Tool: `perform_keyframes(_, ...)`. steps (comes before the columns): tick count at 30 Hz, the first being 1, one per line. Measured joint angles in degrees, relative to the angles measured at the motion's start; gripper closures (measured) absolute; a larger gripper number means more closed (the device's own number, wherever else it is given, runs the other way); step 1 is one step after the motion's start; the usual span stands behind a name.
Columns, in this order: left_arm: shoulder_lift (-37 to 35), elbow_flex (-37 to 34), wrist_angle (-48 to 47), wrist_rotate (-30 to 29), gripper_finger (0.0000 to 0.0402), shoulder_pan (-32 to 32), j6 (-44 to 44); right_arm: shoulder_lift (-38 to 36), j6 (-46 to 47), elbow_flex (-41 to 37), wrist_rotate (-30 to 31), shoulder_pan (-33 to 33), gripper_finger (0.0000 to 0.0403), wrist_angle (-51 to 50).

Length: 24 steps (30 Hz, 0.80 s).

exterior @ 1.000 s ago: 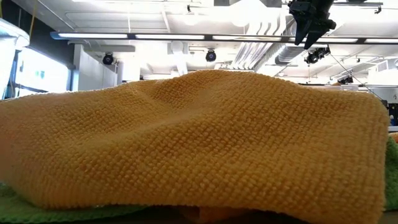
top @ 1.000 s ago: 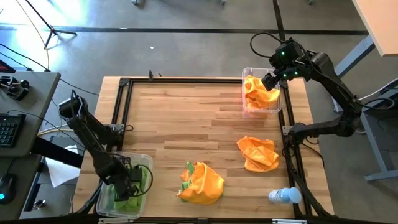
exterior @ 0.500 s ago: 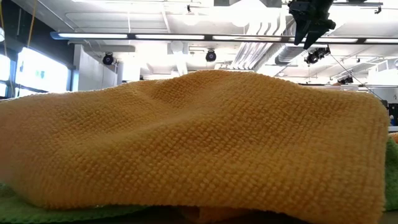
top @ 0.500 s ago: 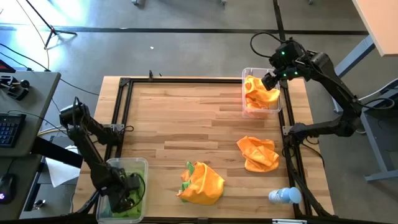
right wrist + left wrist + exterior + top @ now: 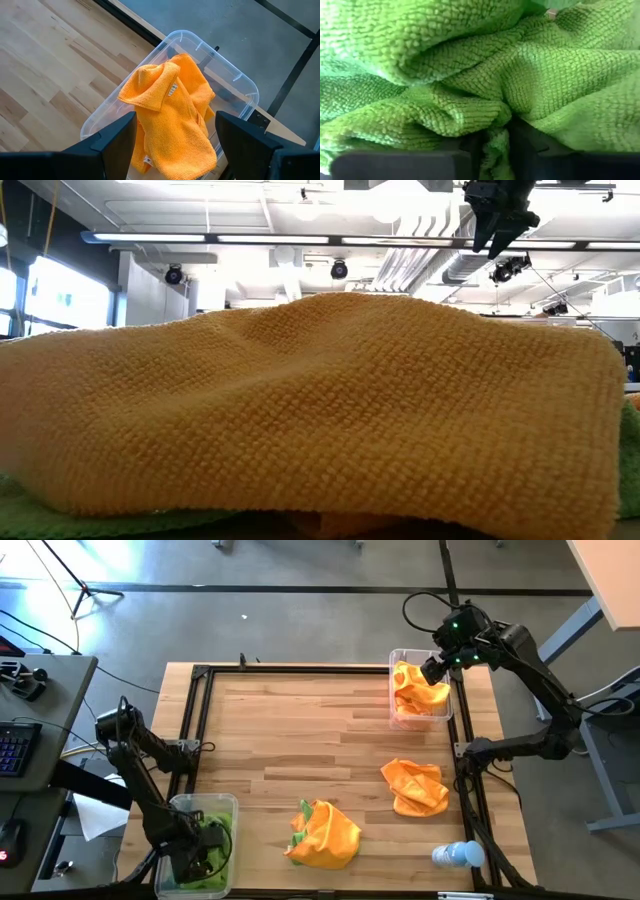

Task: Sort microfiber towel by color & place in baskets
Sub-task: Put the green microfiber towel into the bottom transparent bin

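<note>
My left gripper (image 5: pixel 200 845) points down into the near-left basket (image 5: pixel 205 798) and is letting go of a green microfiber towel (image 5: pixel 470 75) lying there. My right gripper (image 5: pixel 435 670) hangs open above the far-right basket (image 5: pixel 396 658), clear of the orange towel (image 5: pixel 170 120) bunched inside it. A loose orange towel (image 5: pixel 415 785) lies crumpled on the table at the right. Another orange towel (image 5: pixel 325 835) lies on top of a green one (image 5: pixel 299 822) near the front edge. That pile fills the low view (image 5: pixel 300 400). My left gripper is loosening on a raised fold of the green towel (image 5: pixel 493 146) between its two fingers. It comes from above, pointing down. The towel lies slack and bunched in the basket, and how many layers are in the fold cannot be told.
A clear bottle with a blue cap (image 5: pixel 457 855) lies at the near right corner. A black frame (image 5: pixel 190 710) runs along the table's left, far and right sides. Bare wood (image 5: pixel 300 730) spreads across the table's middle.
My left gripper has sunk into the near-left basket, shifting toward the table's near edge, and the green towel is still in the basket. It then began to open. The basket now sits squarer to the table edge.
</note>
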Motion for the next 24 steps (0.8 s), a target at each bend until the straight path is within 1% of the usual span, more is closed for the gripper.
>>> perform_keyframes(4, -1.7, -0.1, 0.1, 0.0, 0.0291, 0.4, -0.4, 0.0, 0.0, 0.0, 0.0, 0.0, 0.0137, 0.0)
perform_keyframes(8, -3.6, 0.4, -2.4, 3.5, 0.0268, 1.6, -2.0, 0.0, 0.0, 0.0, 0.0, 0.0, 0.0137, 0.0)
perform_keyframes(12, -6.6, 0.5, -3.3, 8.0, 0.0264, 3.0, -2.9, 0.0, 0.0, 0.0, 0.0, 0.0, 0.0137, 0.0)
perform_keyframes(18, -13.1, 0.6, -6.0, 9.2, 0.0271, 4.8, -11.5, 0.0, 0.0, 0.0, 0.0, 0.0, 0.0137, 0.0)
perform_keyframes(20, -14.6, 2.0, -8.5, 9.4, 0.0274, 5.0, -12.7, 0.0, 0.0, 0.0, 0.0, 0.0, 0.0137, 0.0)
perform_keyframes(24, -15.3, 7.7, -18.4, 9.4, 0.0277, 5.0, -12.8, 0.0, 0.0, 0.0, 0.0, 0.0, 0.0137, 0.0)
